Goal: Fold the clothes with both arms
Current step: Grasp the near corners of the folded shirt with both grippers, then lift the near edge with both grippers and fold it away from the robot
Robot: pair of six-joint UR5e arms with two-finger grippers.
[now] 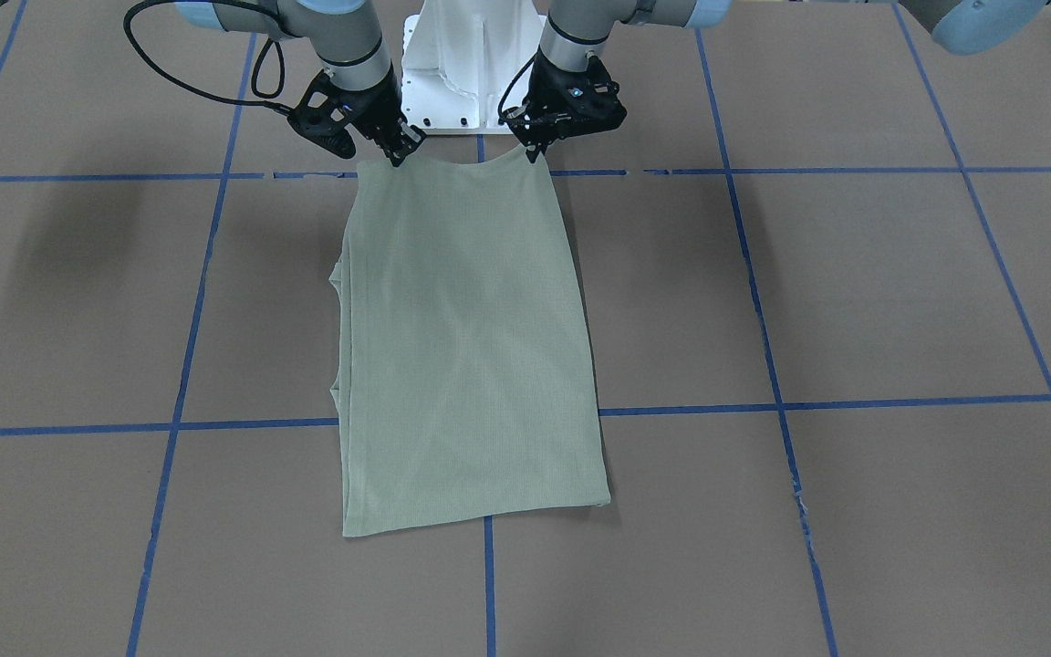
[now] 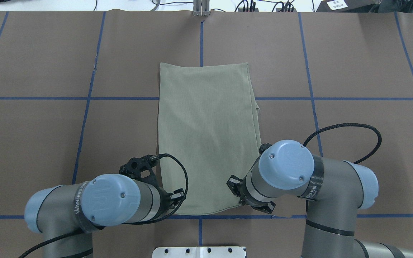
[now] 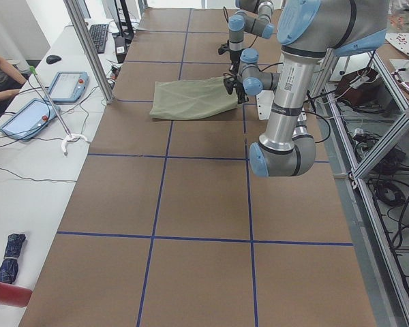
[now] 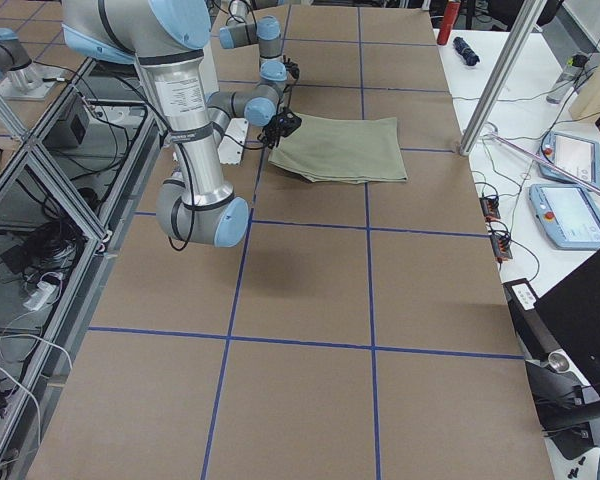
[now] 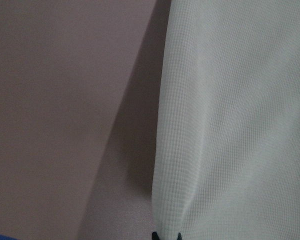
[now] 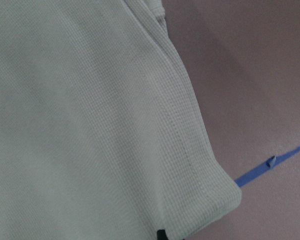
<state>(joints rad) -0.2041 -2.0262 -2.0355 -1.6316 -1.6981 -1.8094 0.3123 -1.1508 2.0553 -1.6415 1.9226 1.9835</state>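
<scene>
Your shirt (image 1: 475,347) lies mid-table, folded into a long strip that runs from just in front of the white pedestal (image 1: 452,73) out toward the far side of the brown table (image 1: 854,301), crossing a blue tape line (image 1: 854,402). Along its right edge the tucked-under layers poke out a little.

The left gripper (image 1: 535,152) is clamped on the near left corner and the right gripper (image 1: 398,155) on the near right corner. Both corners rise into small peaks, and the hem sags between them.

The white pedestal stands just behind both grippers. The left arm (image 2: 113,200) carries a black cable (image 2: 186,179) that arcs over the shirt's near left edge. The right arm (image 2: 299,172) has a cable loop (image 2: 350,124) hanging out to the right, off the cloth.

Past the shirt's far end a metal post (image 3: 88,48) stands at the table's edge, near but apart. Beyond it, on the white bench (image 3: 27,170), you have two tablets (image 3: 68,85), a keyboard (image 3: 99,37), a red bottle (image 3: 3,291) and a folded umbrella (image 3: 12,248), all well apart from the shirt.
</scene>
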